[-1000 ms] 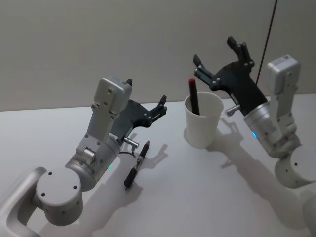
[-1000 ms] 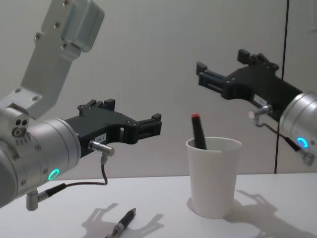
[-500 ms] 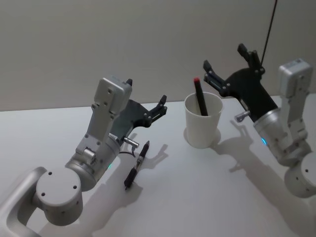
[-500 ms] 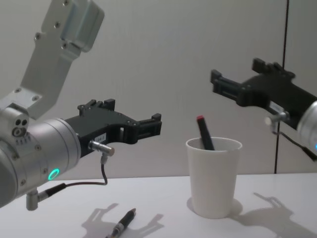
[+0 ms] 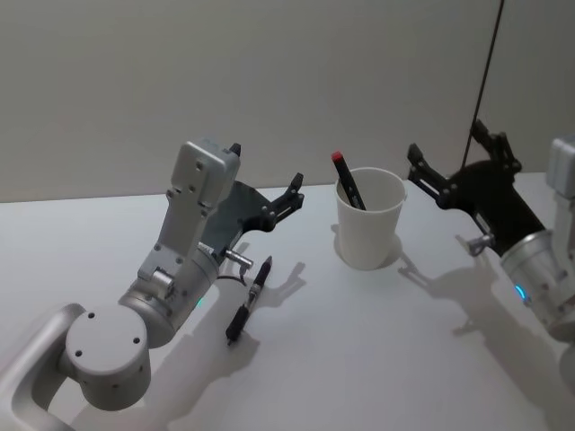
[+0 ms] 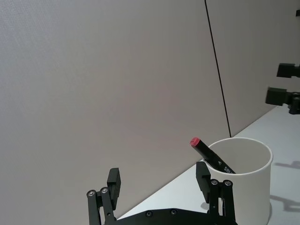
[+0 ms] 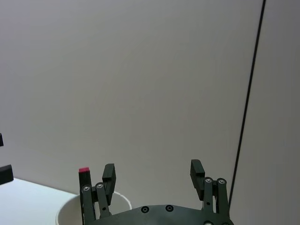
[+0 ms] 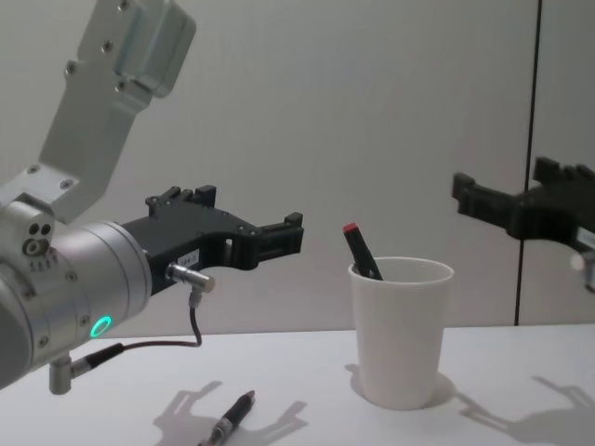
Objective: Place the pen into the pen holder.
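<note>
Release looks finished: red-capped pen (image 5: 347, 180) stands in the pen holder (image 5: 368, 224), leaning on its rim, near the bench's (image 5: 359, 359) far edge. Right tool (image 5: 446, 141) hangs beside it, jaws apart, empty. Left tool (image 5: 266, 167), also spread, hovers over a second pen (image 5: 249, 301) lying on the bench, probably next to grasp. Barrel lettering is partly readable.

The pen holder (image 5: 368, 224) stands upright on the tabletop (image 5: 359, 359) between the two grippers, with one pen (image 5: 347, 180) inside it, leaning toward the robot's left, its top end above the rim. The left gripper (image 5: 267, 168) hangs above the tabletop to the holder's left and the right gripper (image 5: 447, 144) to its right, both apart from it. A second pen (image 5: 249, 299) lies flat on the tabletop beneath the left gripper, left of the holder and nearer the robot.
</note>
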### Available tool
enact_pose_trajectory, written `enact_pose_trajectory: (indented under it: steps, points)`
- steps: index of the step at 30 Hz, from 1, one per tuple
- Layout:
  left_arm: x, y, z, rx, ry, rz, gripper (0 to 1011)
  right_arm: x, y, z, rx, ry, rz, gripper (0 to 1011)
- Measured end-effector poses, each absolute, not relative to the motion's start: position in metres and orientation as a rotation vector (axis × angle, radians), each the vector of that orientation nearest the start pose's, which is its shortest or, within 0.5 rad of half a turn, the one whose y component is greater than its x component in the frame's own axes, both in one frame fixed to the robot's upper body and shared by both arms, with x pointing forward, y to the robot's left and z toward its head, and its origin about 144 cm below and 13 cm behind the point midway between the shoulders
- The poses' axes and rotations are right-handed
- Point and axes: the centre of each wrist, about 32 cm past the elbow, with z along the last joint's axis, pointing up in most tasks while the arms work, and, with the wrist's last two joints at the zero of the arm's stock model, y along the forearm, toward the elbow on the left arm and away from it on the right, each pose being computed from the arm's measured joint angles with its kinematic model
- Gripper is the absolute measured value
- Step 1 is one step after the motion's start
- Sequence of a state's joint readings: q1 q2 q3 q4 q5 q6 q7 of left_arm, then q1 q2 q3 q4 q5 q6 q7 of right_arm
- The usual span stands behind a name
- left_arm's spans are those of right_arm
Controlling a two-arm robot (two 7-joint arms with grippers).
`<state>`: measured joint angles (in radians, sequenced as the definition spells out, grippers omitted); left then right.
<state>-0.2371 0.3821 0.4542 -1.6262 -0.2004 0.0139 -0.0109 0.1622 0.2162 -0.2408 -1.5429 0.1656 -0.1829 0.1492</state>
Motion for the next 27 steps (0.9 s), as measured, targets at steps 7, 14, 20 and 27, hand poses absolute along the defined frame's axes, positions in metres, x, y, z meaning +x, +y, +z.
enact_pose_trajectory:
  steps: [7,14,20,27]
  points:
    - [0.492,0.198,1.204,0.061,-0.268,1.124,1001,0.477,-0.226,1.183,0.105,-0.186,-1.205,1001]
    - [0.492,0.198,1.204,0.061,-0.268,1.124,1001,0.456,-0.233,1.186,0.057,-0.117,-1.223,1002]
    - [0.492,0.198,1.204,0.061,-0.268,1.124,1001,0.447,-0.236,1.188,0.034,-0.085,-1.229,1001]
    - [0.492,0.198,1.204,0.061,-0.268,1.124,1001,0.443,-0.237,1.189,0.026,-0.074,-1.230,1001]
